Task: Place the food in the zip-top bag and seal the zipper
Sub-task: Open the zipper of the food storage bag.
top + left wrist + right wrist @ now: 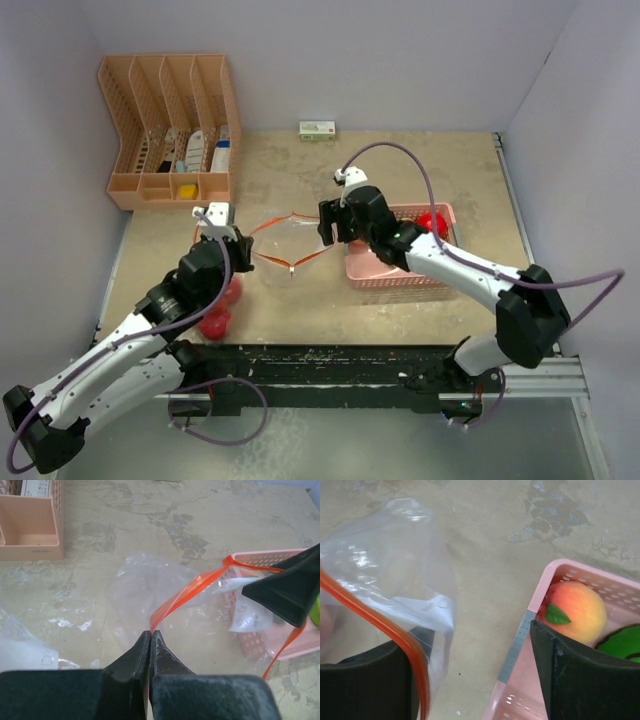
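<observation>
Zipper [185, 592] clamped, left fingers [132, 662]; right fingers [580, 680] seemingly apart.

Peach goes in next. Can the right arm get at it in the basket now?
Probably yes: the peach lies uncovered in the pink basket just ahead of the right tool, jaws open. The bag's orange rim, draped over one finger, might drag along, though.

A beige, mottled table [420, 170] is enclosed by pale walls [400, 60]. A peach organizer [140, 196] is stood at the far left corner, and small white, blue and yellow packets [195, 150] are kept in its slots. A white-and-green box [317, 129] is laid by the back wall. A pink perforated basket [400, 282] is set right of centre.
</observation>
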`<state>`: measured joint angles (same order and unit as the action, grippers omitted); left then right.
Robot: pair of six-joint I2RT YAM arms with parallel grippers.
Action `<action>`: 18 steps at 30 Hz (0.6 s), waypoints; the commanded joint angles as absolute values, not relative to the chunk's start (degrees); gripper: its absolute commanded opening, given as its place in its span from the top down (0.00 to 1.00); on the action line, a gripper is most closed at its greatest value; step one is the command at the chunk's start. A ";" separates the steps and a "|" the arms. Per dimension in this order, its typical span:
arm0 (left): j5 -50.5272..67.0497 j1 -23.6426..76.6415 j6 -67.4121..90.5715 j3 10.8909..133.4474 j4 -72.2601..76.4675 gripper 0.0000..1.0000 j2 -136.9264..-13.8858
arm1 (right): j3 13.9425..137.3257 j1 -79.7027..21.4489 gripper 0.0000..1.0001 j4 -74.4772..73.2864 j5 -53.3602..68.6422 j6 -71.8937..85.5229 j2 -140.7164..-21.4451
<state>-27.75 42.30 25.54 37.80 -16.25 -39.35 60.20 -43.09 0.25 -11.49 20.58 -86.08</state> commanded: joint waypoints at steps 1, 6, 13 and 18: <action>-28.71 41.87 23.23 38.67 -7.11 1.00 -43.78 | 60.36 -42.19 0.13 2.71 1.71 15.80 -78.91; -26.70 41.89 22.85 38.66 -2.08 1.00 -49.61 | 58.98 -42.14 0.00 1.37 5.63 16.72 -71.38; -26.16 41.88 22.21 38.22 0.45 1.00 -51.71 | 58.19 -42.09 0.00 -0.57 9.66 18.84 -66.88; -28.03 41.84 20.82 42.28 -5.97 1.00 -48.07 | 60.57 -39.10 0.01 -14.60 -13.87 26.35 -66.85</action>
